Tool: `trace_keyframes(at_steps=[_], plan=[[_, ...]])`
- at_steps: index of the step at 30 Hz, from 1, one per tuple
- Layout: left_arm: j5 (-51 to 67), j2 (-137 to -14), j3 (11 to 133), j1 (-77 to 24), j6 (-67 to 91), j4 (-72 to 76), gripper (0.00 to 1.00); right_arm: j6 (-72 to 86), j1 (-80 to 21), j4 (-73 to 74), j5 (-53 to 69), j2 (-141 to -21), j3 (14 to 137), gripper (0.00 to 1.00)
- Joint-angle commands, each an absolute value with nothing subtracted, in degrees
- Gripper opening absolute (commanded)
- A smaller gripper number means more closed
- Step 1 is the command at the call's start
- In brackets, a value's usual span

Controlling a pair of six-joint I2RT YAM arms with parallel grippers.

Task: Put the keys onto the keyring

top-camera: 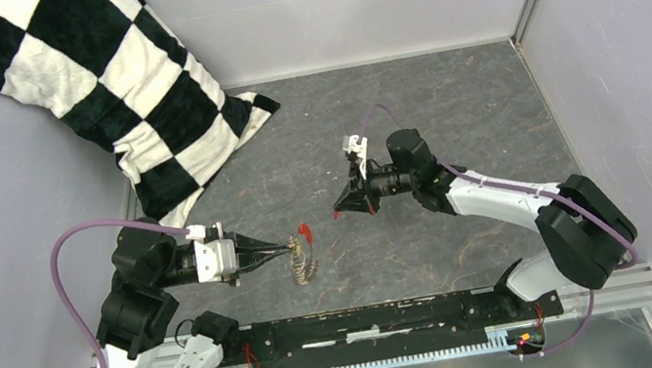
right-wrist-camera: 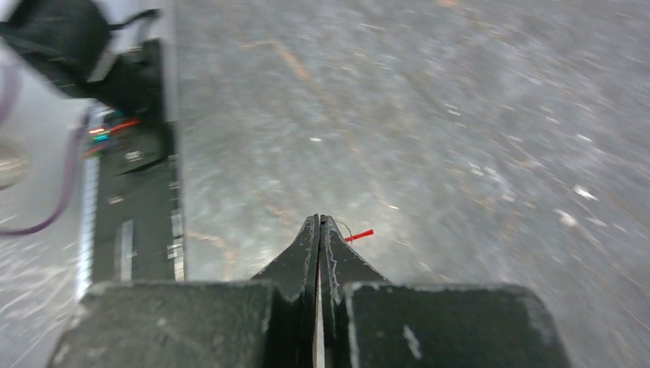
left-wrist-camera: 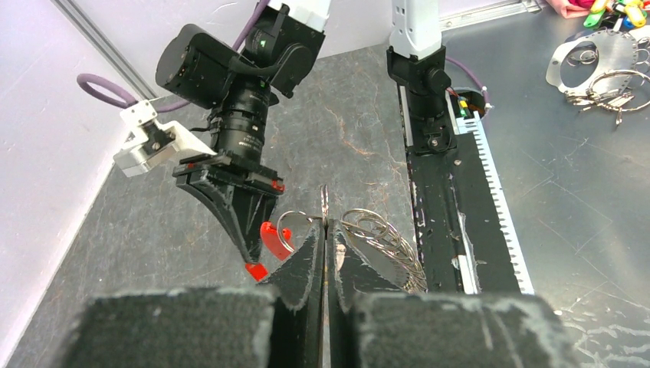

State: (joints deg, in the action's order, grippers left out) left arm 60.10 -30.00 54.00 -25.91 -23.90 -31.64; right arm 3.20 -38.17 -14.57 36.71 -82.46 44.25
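Well behind the keyring (top-camera: 302,259), a black-and-white checked pillow (top-camera: 121,98) leans in the corner. The left gripper (left-wrist-camera: 325,230) has its jaws pressed together on the keyring's thin metal edge, holding it up. The right gripper (left-wrist-camera: 253,264) is well below the keyring, off to its right, jaws closed tight. A small red sliver (right-wrist-camera: 359,235) shows at its tips; whether it is pinched is unclear. A red key (left-wrist-camera: 274,238) hangs at the keyring's side.
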Motion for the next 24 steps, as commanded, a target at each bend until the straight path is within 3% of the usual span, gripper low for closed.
trace_keyframes(at_steps=[1,5,10,17,24], plan=[[61.3,-30.7,54.6,-26.0,-24.6,-31.0,0.02,8.3,-37.8,-20.4,59.6,-82.0,42.4,0.0],[61.2,-30.8,54.9,-26.0,-24.8,-31.1,0.02,18.6,-38.0,-32.1,65.1,-85.6,39.4,0.02],[61.1,-30.2,54.8,-26.0,-24.5,-31.0,0.02,10.9,-37.9,-19.2,58.5,-92.2,42.5,0.02],[61.0,-30.4,55.3,-26.1,-24.5,-31.0,0.02,11.3,-37.9,-16.1,58.0,-101.2,45.6,0.03],[61.0,-30.4,55.4,-26.0,-24.6,-31.1,0.02,11.3,-36.2,-13.2,53.2,-104.9,49.0,0.13]])
